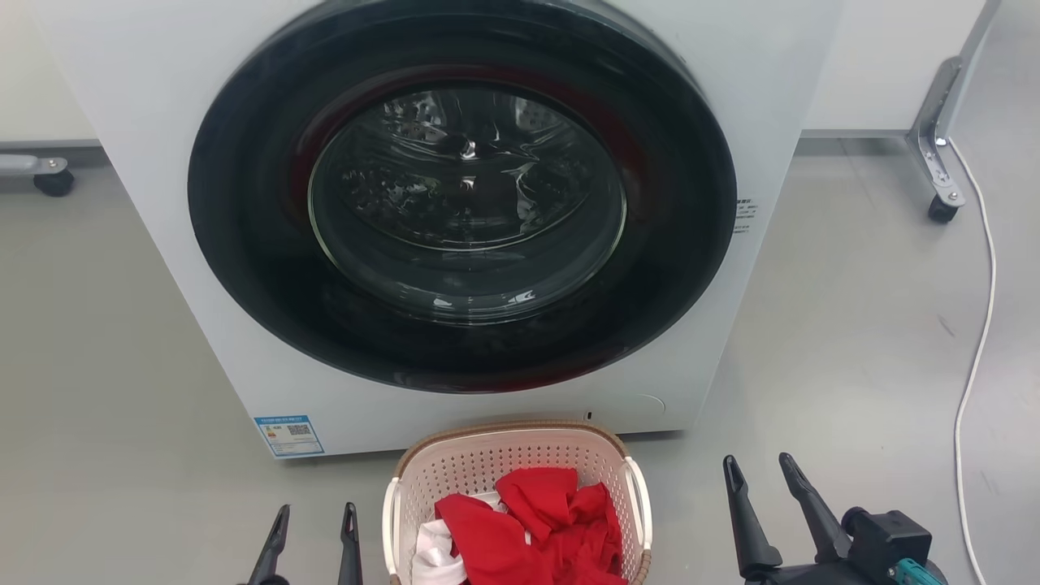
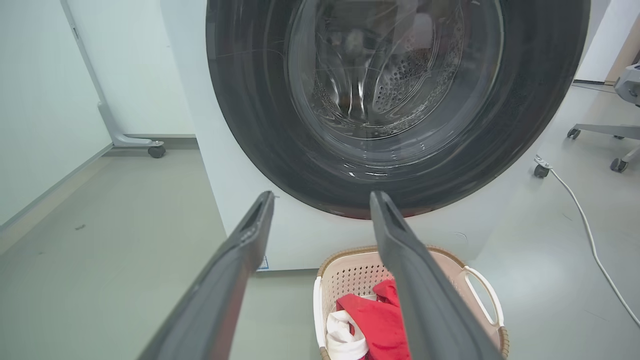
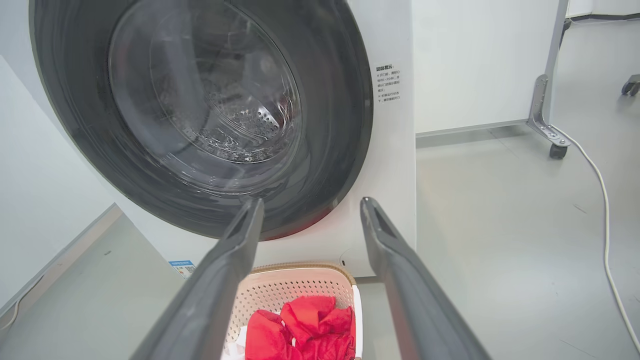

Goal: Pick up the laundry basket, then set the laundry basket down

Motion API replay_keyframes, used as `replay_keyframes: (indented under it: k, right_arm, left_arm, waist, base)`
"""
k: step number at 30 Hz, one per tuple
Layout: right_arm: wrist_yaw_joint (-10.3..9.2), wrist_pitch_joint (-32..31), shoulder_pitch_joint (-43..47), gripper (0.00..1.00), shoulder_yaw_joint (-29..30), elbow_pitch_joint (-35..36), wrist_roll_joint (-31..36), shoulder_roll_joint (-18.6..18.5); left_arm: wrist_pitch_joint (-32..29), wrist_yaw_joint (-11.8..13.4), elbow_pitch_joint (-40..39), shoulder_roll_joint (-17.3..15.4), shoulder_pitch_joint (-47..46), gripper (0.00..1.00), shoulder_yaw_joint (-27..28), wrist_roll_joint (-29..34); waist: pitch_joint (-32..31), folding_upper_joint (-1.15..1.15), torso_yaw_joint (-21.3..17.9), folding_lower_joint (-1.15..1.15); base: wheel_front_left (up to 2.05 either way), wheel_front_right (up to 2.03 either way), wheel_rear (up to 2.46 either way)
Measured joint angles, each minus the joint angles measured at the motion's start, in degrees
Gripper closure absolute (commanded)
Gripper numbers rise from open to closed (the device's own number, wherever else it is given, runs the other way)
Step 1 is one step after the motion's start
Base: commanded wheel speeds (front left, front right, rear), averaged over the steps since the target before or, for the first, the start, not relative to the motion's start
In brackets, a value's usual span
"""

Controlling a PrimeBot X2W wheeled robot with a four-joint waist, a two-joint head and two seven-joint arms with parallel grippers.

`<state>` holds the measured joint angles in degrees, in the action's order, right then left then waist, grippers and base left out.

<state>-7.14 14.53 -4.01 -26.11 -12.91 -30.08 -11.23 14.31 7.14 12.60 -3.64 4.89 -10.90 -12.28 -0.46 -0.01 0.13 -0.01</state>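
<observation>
The laundry basket (image 1: 479, 463) stands on the grey floor just in front of the washing machine, at the bottom middle of the head view. It is cream-white with perforated walls, a brown woven rim and white side handles, and holds red and white cloth. My left gripper (image 1: 315, 520) is open to the basket's left, a short gap away, holding nothing. My right gripper (image 1: 762, 470) is open to the basket's right, farther off, also holding nothing. The basket (image 2: 350, 275) shows low between and behind my left fingers (image 2: 245, 240), and the basket (image 3: 300, 287) sits low between my right fingers (image 3: 385, 240).
A white front-loading washing machine (image 1: 463, 219) with a shut dark round door rises right behind the basket. A white cable (image 1: 979, 325) runs along the floor at the right, near a caster leg (image 1: 938, 162). Another caster (image 1: 53, 180) sits at the far left.
</observation>
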Motion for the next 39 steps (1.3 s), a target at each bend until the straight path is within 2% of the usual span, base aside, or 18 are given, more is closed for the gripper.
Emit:
replay_keyframes:
  k: [12, 32, 33, 39]
  right_arm:
    - [-0.01, 0.0, 3.48, 0.0, 4.53, 4.99, 4.93, 1.91]
    - [-0.01, 0.0, 3.87, 0.0, 6.87, 7.35, 8.51, 3.71]
    - [0.01, -0.03, 3.96, 1.0, 6.78, 6.9, 8.5, 3.75]
    - [0.1, -0.44, 6.04, 1.0, 6.62, 4.05, 8.18, 3.98]
  left_arm:
    - [0.0, 0.0, -4.86, 0.15, 2.83, 0.0, 3.13, 2.14]
    - [0.0, 0.0, -6.97, 0.37, 3.28, 0.0, 3.61, 3.38]
    - [-0.05, -0.01, -6.54, 0.38, 3.36, 1.0, 3.53, 3.27]
    - [-0.2, -0.1, -3.78, 0.49, 4.19, 1.0, 3.41, 2.64]
  waist:
    - [-0.38, 0.01, -0.52, 0.01]
    - [0.31, 0.01, -0.8, 0.01]
    - [0.32, 0.01, -0.81, 0.01]
    - [0.34, 0.01, -0.8, 0.01]
  base:
    - [0.0, 0.0, 0.0]
    - [0.0, 0.0, 0.0]
    - [0.0, 0.0, 0.0]
    - [0.0, 0.0, 0.0]
